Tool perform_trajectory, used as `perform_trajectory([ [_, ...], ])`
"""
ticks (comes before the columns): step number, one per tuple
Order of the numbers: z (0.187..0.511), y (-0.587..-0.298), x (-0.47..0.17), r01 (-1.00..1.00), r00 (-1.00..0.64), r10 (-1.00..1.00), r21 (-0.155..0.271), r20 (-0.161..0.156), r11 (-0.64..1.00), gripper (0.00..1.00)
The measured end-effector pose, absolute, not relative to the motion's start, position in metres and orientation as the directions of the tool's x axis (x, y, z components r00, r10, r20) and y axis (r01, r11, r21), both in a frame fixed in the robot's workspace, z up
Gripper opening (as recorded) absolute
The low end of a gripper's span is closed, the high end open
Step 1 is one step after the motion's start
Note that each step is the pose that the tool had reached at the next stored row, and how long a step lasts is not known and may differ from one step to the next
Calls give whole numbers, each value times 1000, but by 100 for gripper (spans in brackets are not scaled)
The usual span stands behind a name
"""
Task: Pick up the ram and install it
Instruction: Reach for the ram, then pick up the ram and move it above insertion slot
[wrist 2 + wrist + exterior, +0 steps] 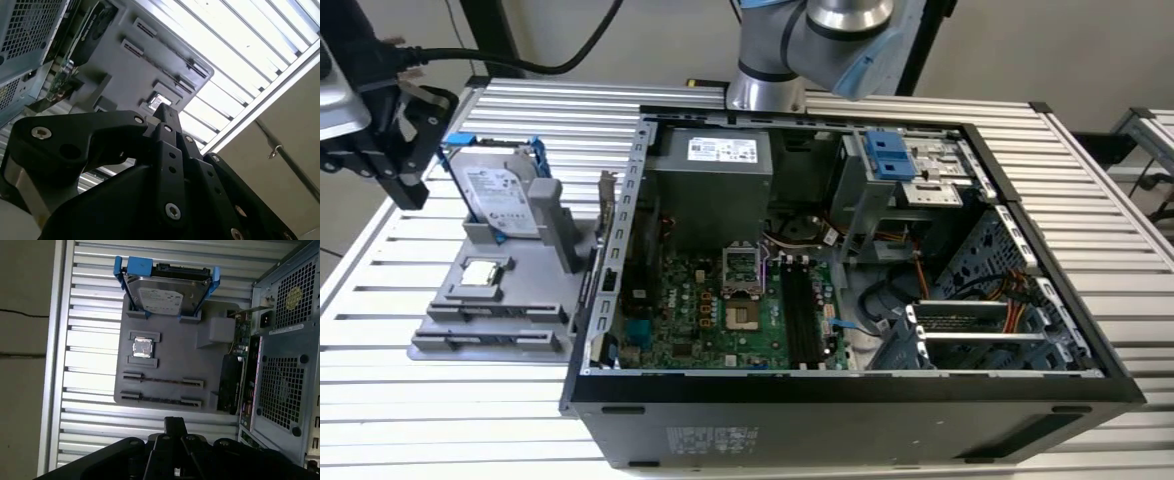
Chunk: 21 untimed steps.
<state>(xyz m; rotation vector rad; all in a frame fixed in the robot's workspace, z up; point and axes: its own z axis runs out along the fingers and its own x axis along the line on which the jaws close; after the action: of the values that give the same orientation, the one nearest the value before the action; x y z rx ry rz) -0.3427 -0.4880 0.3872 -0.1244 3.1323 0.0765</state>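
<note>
Beyond closed, empty pincer (pixel 175 424): ram (pixel 162 380), seemingly edge-up in fixture (pixel 210 370) slot; likely light, stiff, fragile; pinch flat faces mid-length.

- Bright, even overhead light in the exterior view; soft shadow inside the computer case (pixel 854 250).
- Hard glare on table slats (pixel 240 55) beyond the jaws in the second wrist view, washed white.
- Gripper (pixel 162 112) backlit there, near black.
- Flatter light on the grey tray (pixel 170 375) ahead of the jaws in the first wrist view.
</note>
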Motion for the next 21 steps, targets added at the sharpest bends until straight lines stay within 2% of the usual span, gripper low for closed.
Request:
perform_trajectory([
  [21, 389, -488, -343, -225, -974, -224, 49, -8, 973, 0],
])
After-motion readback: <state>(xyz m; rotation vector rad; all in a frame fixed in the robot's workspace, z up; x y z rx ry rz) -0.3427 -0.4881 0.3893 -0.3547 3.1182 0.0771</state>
